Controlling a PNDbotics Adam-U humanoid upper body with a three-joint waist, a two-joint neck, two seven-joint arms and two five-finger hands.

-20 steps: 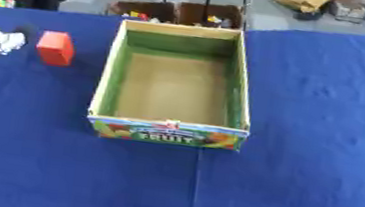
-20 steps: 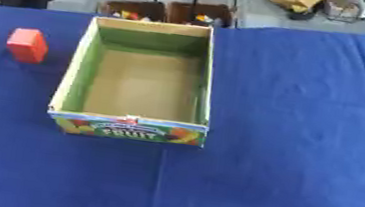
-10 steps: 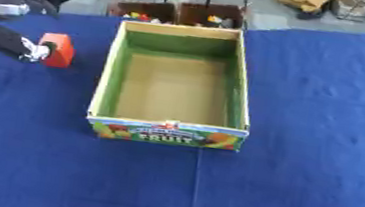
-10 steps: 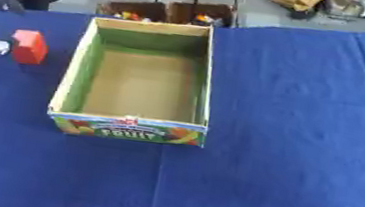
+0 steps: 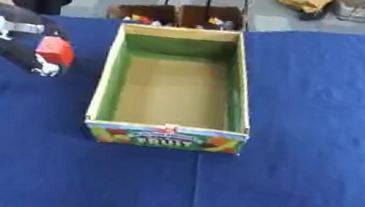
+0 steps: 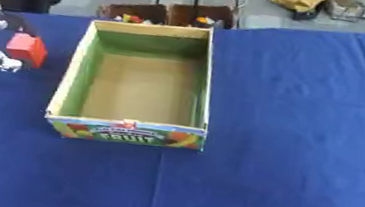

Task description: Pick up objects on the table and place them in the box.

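At the left edge of the frame, the left hand (image 5: 19,41) pinches a red block (image 5: 55,50) just beside the box (image 5: 167,136), which sits mid-frame on the blue table (image 5: 304,142).

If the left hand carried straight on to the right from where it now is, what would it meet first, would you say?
The left hand, curled round the red block, points toward the box. Its near left wall would likely come first, unless the hand is raised above the rim; height is hard to judge.
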